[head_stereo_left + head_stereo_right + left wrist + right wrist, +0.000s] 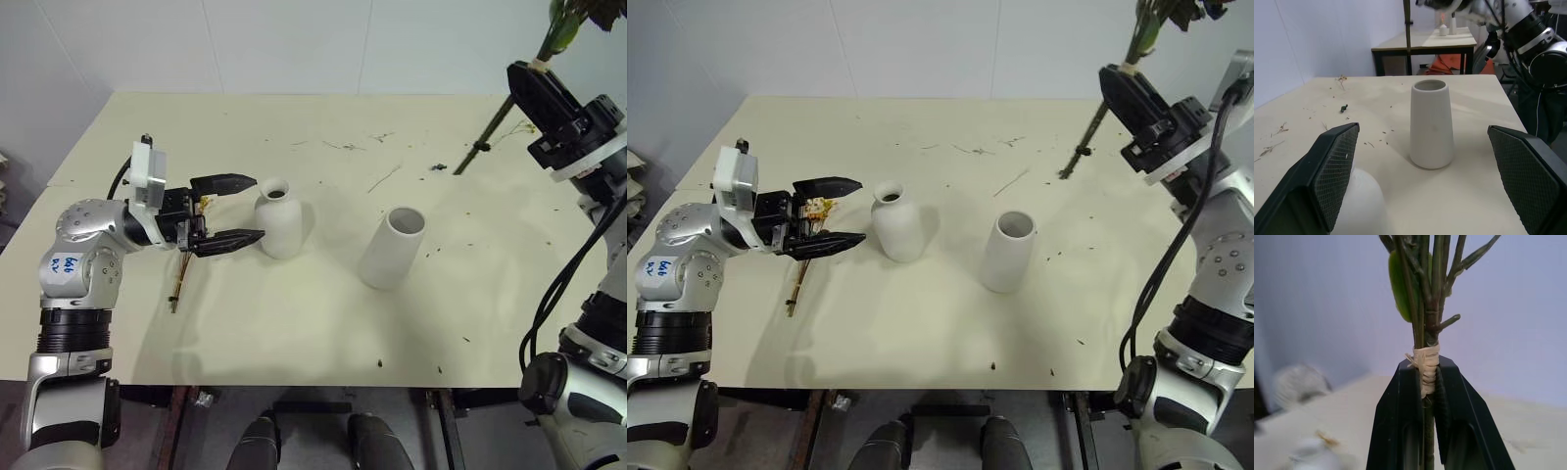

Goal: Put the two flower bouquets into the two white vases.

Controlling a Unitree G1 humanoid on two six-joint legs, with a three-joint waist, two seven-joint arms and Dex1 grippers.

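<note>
Right gripper (537, 76): upper right of the frame, lifted above the table (294, 333), fingers clamped on the stems of the large bouquet (549, 44) at its raffia tie; stems hang down-left toward the table, the head runs off the top edge.
Left gripper (231, 211): centre left, fingers spread wide and holding nothing, tips just beside the round vase (277, 220) on its left.
Small bouquet (186, 259): lies on the table under and behind the left gripper, thin stems trailing to lower left, yellow-orange heads by the fingers; not grasped.
Round vase: upright, centre of the table, mouth dark and no stems in it.
Tall vase (392, 247): upright, right of the round vase, well apart from both grippers, mouth without flowers.
Table litter: loose twigs (384, 178) and scraps scattered across the upper middle.
Progress: neither bouquet is in a vase yet. Large bunch is picked up and looks ready to be carried over a vase, likely the wide-mouthed tall one. Small bunch still to be picked up and placed.
</note>
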